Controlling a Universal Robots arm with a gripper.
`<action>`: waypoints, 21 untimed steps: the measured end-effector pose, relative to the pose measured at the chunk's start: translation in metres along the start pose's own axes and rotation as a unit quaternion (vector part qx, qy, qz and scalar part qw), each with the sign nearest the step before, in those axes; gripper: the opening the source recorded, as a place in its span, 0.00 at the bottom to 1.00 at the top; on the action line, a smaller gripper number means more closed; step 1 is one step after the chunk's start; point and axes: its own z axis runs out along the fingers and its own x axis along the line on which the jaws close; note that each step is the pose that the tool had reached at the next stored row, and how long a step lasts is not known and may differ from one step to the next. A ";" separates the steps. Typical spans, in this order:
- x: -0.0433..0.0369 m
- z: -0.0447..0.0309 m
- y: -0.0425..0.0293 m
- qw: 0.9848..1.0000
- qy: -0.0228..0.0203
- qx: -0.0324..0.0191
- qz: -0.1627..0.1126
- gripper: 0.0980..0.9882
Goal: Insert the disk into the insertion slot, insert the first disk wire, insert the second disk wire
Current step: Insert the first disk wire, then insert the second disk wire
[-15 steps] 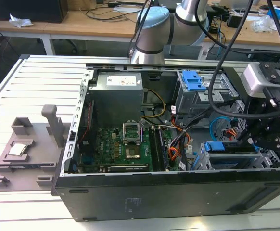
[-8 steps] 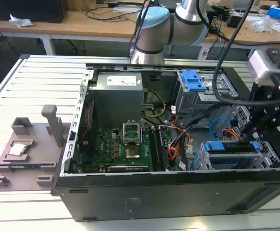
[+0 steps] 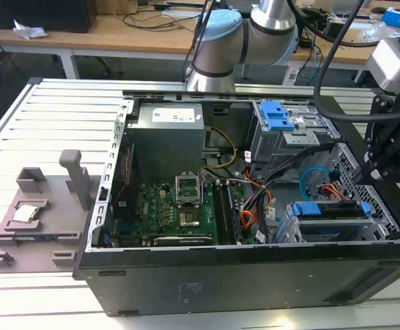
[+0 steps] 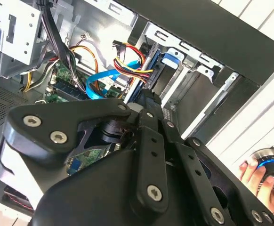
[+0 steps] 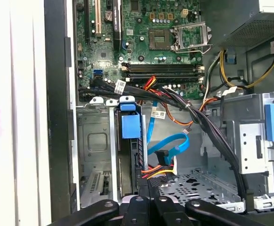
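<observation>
I am hanging my claw (image 5: 149, 201) above the open computer case (image 3: 241, 275), at the exterior view's right, just over the low metal slot (image 3: 287, 230). The claw is together, but I cannot tell whether it is clamped on a plug. The disk (image 5: 130, 126) is already sitting in that slot, its blue frame showing at the exterior view's lower right.

I am judging the risks like this. The case wall is standing close beside my arm, so a sideways drift could be scraping it. The thick bundle of black cables (image 5: 207, 127) is crossing near the slot and could be snagging on the claw. The blue cable (image 5: 170, 142) and the red and yellow wires (image 5: 158, 170) are lying loose beside the disk's end; a tilted plug could be jamming or bending a connector.

The case is resting on a white slatted worktop (image 3: 62, 110), with a grey tray (image 3: 42, 206) at the exterior view's left. A wooden worktop (image 3: 117, 31) is running along the upper edge. In the second wrist view a person's hand (image 4: 255, 178) is resting on a round knob (image 4: 270, 165).
</observation>
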 end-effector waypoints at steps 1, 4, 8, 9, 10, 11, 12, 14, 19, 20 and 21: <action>0.0000 0.0000 0.0000 1.000 0.000 0.000 0.000 0.01; 0.0000 0.0000 0.0000 1.000 0.000 0.000 0.000 0.01; 0.0000 -0.0001 0.0000 1.000 0.000 0.000 0.000 0.01; 0.0000 -0.0001 0.0000 1.000 0.000 0.000 0.000 0.15; -0.0001 -0.0002 0.0000 1.000 0.000 0.000 0.000 0.15; -0.0030 0.0002 0.0002 1.000 0.000 0.000 -0.002 0.23; -0.0054 0.0006 0.0005 1.000 0.000 0.000 -0.003 0.23; -0.0125 0.0015 0.0015 1.000 0.000 -0.001 -0.009 0.23; -0.0202 0.0129 0.0280 1.000 0.001 -0.002 -0.017 0.23; -0.0200 0.0148 0.0299 1.000 0.001 -0.002 -0.019 0.23; -0.0198 0.0162 0.0306 1.000 0.001 -0.002 -0.021 0.23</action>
